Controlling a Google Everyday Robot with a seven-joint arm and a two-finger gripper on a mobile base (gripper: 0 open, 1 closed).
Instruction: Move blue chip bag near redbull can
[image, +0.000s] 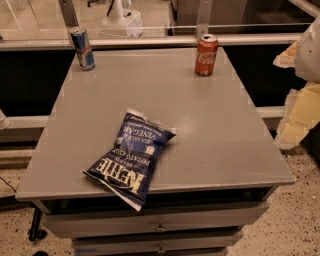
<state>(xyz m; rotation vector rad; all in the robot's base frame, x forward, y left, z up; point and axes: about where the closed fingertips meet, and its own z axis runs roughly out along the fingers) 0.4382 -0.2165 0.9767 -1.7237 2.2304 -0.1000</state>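
Lying flat on the counter (215, 145), the blue chip bag (131, 159) slightly overhangs its front edge. The redbull can (82, 48) stands at the counter's far left corner, a red cola can (206, 55) toward its far right. The pincer (300, 107) hangs off the counter's right side; released or clenched, I cannot tell.

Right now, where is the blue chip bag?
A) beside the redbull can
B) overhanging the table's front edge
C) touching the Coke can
B: the blue chip bag overhangs the table front, far from the redbull can at the back; the pincer is beyond the table's side.
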